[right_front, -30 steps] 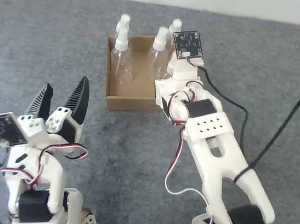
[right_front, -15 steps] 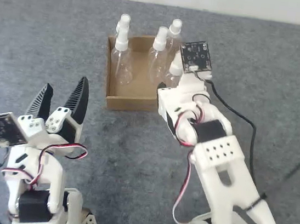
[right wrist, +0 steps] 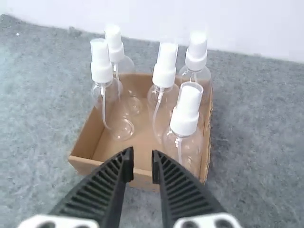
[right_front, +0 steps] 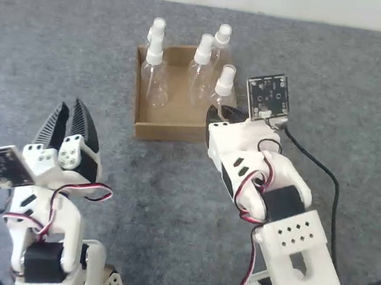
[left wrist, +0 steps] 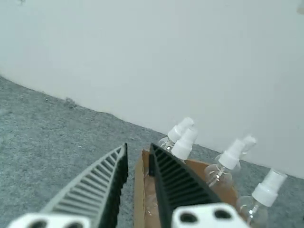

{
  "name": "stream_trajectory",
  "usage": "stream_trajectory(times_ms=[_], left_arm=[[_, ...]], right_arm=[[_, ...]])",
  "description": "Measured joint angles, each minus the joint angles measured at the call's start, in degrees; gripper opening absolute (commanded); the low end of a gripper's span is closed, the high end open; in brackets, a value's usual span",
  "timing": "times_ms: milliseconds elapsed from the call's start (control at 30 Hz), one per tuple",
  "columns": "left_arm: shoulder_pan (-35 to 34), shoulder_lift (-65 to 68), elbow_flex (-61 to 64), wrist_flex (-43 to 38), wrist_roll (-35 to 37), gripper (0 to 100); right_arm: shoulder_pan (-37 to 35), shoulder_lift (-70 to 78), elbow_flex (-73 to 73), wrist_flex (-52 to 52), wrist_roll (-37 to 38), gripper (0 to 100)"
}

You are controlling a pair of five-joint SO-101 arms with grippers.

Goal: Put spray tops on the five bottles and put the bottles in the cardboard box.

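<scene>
Several clear bottles with white spray tops stand upright in the cardboard box (right_front: 141,87) at the back of the table. One of them, a bottle (right_front: 224,84), stands at the box's right near corner. My right gripper (right_front: 224,113) sits just in front of that corner, shut and holding nothing. In the right wrist view the right gripper (right wrist: 141,159) points at the box (right wrist: 92,154), short of the nearest bottle (right wrist: 184,124). My left gripper (right_front: 76,105) is raised at the near left, shut and empty. In its own wrist view the left gripper (left wrist: 137,152) faces the box (left wrist: 138,185).
Grey carpet (right_front: 62,48) covers the table, with bare room left and right of the box. A white wall (left wrist: 142,57) rises behind it. The right arm's black cable (right_front: 320,173) trails at the right.
The right arm has drawn back from over the box toward the near side, leaving the bottle standing. The left gripper has gone from wide open to shut.
</scene>
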Motion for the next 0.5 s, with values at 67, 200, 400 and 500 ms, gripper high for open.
stream_trajectory(times_ms=[67, 200, 400, 500], left_arm=[[1.7, 0.0, 0.0, 0.0, -1.8, 1], [6.0, 0.0, 0.0, 0.0, -5.6, 1], [7.6, 0.0, 3.0, -1.1, -6.6, 1], [7.5, 0.0, 4.1, -2.1, -7.3, 1]], right_arm=[[0.0, -0.9, 1.0, 0.0, 0.0, 1.7], [0.1, -3.2, 5.6, -3.8, 0.0, 1.7], [0.1, -11.5, 18.1, -12.9, 0.0, 1.3], [0.0, -16.5, 21.3, -14.1, 0.0, 0.7]])
